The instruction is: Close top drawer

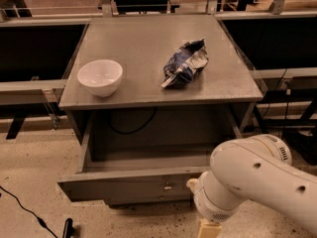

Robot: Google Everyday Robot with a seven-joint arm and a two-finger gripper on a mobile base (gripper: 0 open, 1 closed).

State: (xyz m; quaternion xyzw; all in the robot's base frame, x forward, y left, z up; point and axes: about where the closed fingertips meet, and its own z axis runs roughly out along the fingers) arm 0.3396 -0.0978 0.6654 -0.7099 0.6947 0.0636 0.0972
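1. Camera view, the key relation: the top drawer (114, 187) stands open, pulled well out from under the front edge of the counter (143, 38). Its long axis, the flat grey front, runs parallel to that front edge. The gripper (208, 229) sits at the bottom of the picture, on the outer side of the drawer front and below the counter's front-right corner. From the gripper, the drawer front lies just to the left and slightly ahead, very near or touching; I cannot tell which.
2. Camera view, the gripper: two pale fingers show, spread apart, one left of the arm's (257, 182) bulky white wrist and one beneath it. It is wide open and has hold of nothing.
3. Camera view, judgement: closing calls for a push square to the front, towards the counter's back edge. The small knob (167, 186) at the middle of the front is the nearest marked spot, just left of the wrist.
4. Camera view, the count:
   - one arm with one gripper
   - one open drawer with one knob
   - one white bowl (100, 76) near the counter's front-left corner
   - one crumpled blue-and-white bag (185, 63) towards the right edge, well apart from the bowl
   - one black cable (131, 128) looping at the back of the drawer opening
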